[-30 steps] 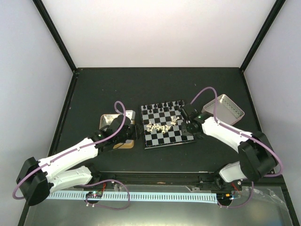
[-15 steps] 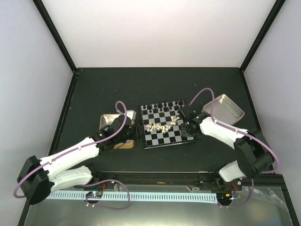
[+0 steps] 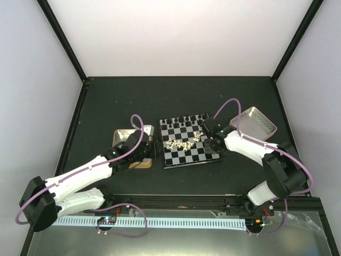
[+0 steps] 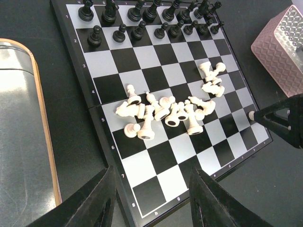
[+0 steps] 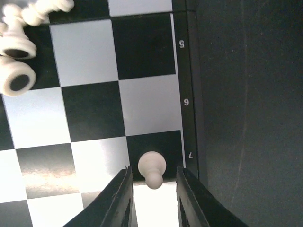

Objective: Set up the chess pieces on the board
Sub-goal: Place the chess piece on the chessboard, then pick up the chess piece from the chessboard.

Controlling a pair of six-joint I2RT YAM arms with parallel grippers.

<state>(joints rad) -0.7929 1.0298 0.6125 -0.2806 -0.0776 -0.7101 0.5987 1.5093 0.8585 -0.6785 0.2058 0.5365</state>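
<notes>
The board lies mid-table. Black pieces stand in two rows along its far side, also in the left wrist view. Cream pieces lie toppled in a heap mid-board, with a few more nearer the right edge. My right gripper is open at the board's right edge, its fingers either side of one upright cream pawn on a black square by row 7, with gaps on both sides. My left gripper is open and empty above the board's near-left corner.
A gold-rimmed tin tray sits left of the board, under my left arm. A pink-sided tray stands right of the board, behind my right arm. Pale walls bound the table.
My right arm has shifted slightly left toward the board's right edge, uncovering more of the pink-sided tray. My left arm has not moved.
</notes>
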